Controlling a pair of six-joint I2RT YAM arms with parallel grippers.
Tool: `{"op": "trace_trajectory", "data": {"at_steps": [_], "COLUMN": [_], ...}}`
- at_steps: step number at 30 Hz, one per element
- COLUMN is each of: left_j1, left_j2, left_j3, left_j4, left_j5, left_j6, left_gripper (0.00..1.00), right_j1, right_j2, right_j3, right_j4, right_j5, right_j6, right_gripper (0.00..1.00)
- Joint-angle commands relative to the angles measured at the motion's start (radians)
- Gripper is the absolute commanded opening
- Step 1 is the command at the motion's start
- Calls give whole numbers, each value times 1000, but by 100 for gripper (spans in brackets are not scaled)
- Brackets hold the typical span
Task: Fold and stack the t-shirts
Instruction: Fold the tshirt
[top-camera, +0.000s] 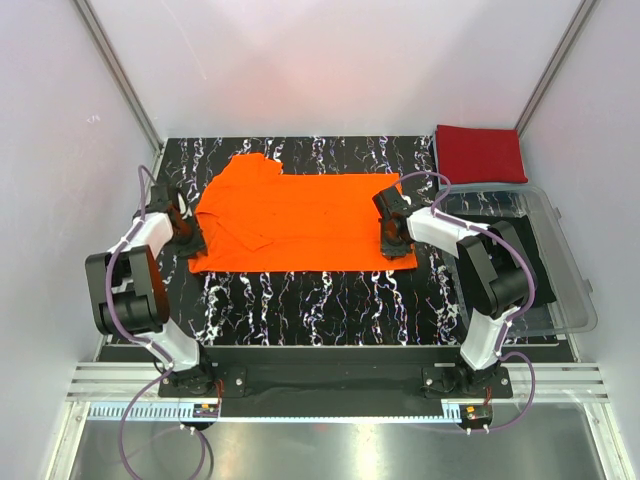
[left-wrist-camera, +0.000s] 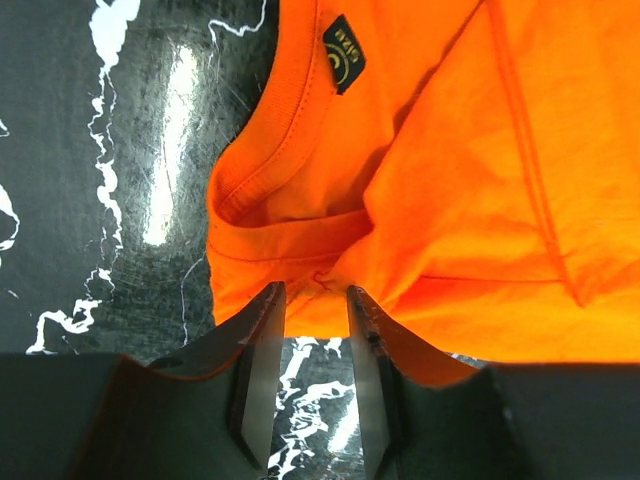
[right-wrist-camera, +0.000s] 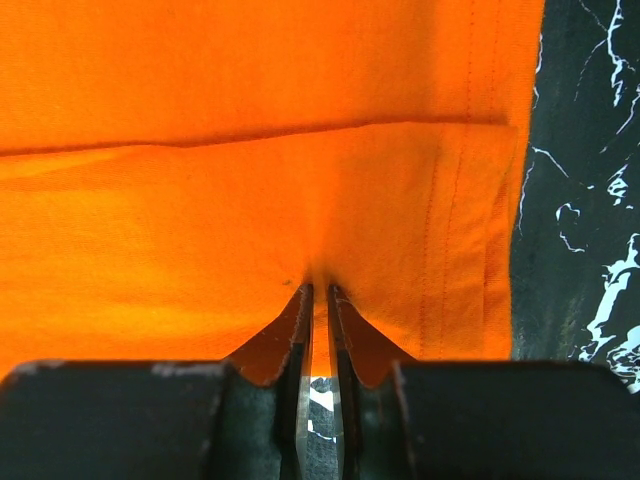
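The orange t-shirt (top-camera: 310, 225) is spread lengthwise across the middle of the desk (top-camera: 300, 300), collar to the left and hem to the right, and its near long edge appears to be doubled over. The red t-shirt (top-camera: 480, 152) is seen folded at the far right corner, well apart. The left end effector (left-wrist-camera: 315, 295) is set at the collar end with its jaws partly apart; mostly the desk is seen between them, and the cloth edge lies just at the tips. The right end effector (right-wrist-camera: 318, 290) is nearly closed, and a pinch of the doubled hem end is held in it. For a clean fold, both ends are best gripped through all layers before anything is lifted. They should then be raised level and carried together, so that the crease is kept straight.
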Motion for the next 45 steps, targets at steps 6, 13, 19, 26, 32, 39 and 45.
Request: {"op": "trace_trajectory", "data": {"at_steps": [6,13,19,26,32,39,45], "left_j1": [-21,-23,-31,-40,-50,-87,-123], "left_j2": [44,46,109,172,187,109,31], "left_j3": [10,67,142,192,279,357,285], "left_j4": [12,10,11,-12,-127,-197,-129], "left_j5": [-53,-170,-207,-257,-438,-381,-51], "left_j6": [12,-28,-44,-41,-88,-133,-200], "left_gripper": [22,0,9,19,30,35,37], "right_j1": [-8,-14,-19,-22,-22,5,146], "right_j2": [-4,-6,-4,3,-35,-165,-147], "right_j3": [-1,-15,-19,-16,-4,63,114], "right_j4": [-31,-31,-34,-36,-46,-42,144], "right_j5": [-12,9,37,46,11,-63,-155], "right_j6": [-14,-14,-13,-13,-23,-17,-72], "right_gripper": [17,17,17,17,18,22,29]}}
